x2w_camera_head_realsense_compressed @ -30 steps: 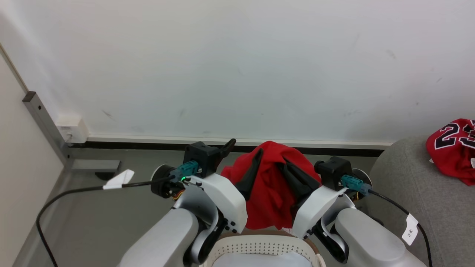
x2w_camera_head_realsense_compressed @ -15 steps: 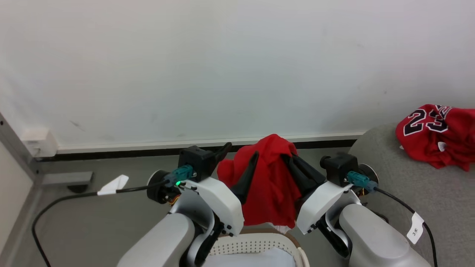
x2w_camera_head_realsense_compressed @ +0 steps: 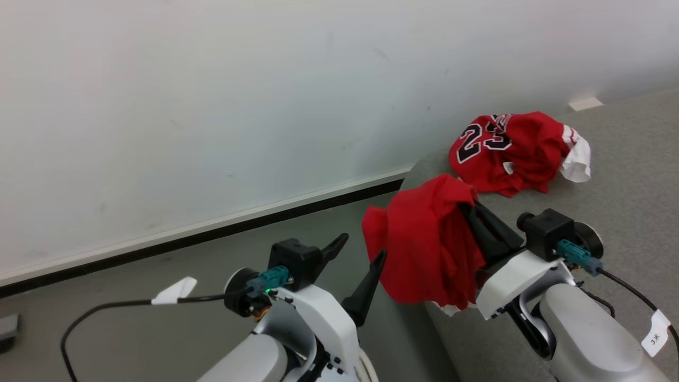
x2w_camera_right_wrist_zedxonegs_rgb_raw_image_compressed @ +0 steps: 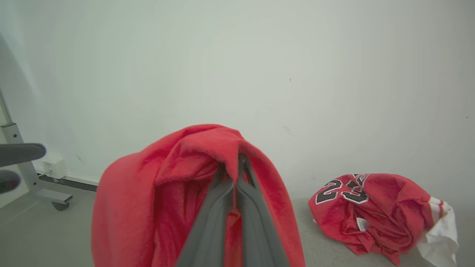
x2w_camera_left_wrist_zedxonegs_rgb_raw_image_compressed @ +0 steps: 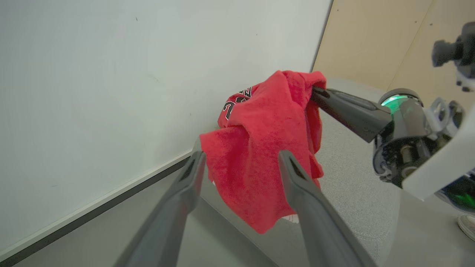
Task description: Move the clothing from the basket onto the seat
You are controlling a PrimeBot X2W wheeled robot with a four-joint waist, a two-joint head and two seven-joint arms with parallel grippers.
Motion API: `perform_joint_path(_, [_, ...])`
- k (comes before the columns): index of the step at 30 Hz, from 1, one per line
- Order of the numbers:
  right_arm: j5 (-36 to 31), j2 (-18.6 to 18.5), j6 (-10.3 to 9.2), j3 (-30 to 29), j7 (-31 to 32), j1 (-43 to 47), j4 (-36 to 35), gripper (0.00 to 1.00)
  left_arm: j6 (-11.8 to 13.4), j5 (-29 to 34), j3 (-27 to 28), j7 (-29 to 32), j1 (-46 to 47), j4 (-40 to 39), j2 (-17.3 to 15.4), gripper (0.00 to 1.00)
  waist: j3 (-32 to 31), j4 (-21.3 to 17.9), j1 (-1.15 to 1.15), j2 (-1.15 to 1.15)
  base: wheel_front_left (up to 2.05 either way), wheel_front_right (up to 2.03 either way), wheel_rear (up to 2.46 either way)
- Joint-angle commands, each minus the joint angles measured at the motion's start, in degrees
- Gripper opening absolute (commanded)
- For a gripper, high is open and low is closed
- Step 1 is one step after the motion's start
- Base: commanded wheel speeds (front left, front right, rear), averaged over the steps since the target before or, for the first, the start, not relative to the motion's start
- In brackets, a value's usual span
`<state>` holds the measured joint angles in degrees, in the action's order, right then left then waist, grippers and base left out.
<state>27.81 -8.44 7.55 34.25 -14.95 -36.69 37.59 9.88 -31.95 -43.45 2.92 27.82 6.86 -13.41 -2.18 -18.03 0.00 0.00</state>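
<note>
One red cloth (x2w_camera_head_realsense_compressed: 424,244) for the seat (x2w_camera_head_realsense_compressed: 626,175)
My right gripper (x2w_camera_right_wrist_zedxonegs_rgb_raw_image_compressed: 237,165) pinches it high so it hangs free; my left gripper (x2w_camera_head_realsense_compressed: 363,248) is spread, empty

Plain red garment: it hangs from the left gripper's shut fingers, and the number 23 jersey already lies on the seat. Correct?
Wrong gripper: the plain red garment hangs from the shut right gripper, as the right wrist view shows. The left gripper is open and empty. The jersey is on the seat.
</note>
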Motion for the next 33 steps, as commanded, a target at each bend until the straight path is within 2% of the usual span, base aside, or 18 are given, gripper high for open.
perform_joint_path(1, [-0.6,-1.1,-0.11,-0.7,-0.1,1.1,-0.9,0.00,-0.1,0.1,-0.3,-0.2,-1.0,-0.4,0.0,1.00,0.1,-4.2,0.00,0.00,0.00,0.00,0.00])
perform_joint_path(9, [-2.0,-6.5,-0.11,-4.6,0.0,4.6,-7.5,0.00,-0.5,1.0,-3.5,-0.1,-2.4,-2.0,1.7,1.00,0.8,-9.7,0.00,0.00,0.00,0.00,0.00])
perform_joint_path(17, [-3.4,-8.8,-0.11,-9.9,2.0,10.0,-14.9,0.00,-1.2,1.6,-6.2,0.6,-2.2,-3.4,2.5,1.00,2.7,-11.8,0.00,0.00,0.00,0.00,0.00])
perform_joint_path(21, [-4.4,-8.3,-0.11,-12.6,3.3,11.6,-18.0,0.00,-1.1,2.1,-6.5,1.1,-1.4,-4.1,2.2,1.00,4.2,-12.2,0.00,0.00,0.00,0.00,0.00])
perform_joint_path(26, [-5.7,-6.1,-0.11,-18.1,3.9,11.7,-20.8,0.00,-1.9,3.3,-7.5,2.8,0.8,-5.8,1.0,1.00,8.8,-10.7,0.00,0.00,0.00,0.00,0.00])
perform_joint_path(33, [-10.6,-1.7,-0.11,-29.6,3.7,6.5,-22.6,0.00,-3.3,5.2,-7.4,5.6,5.0,-9.4,-2.4,1.00,17.8,-7.6,0.00,0.00,0.00,0.00,0.00])
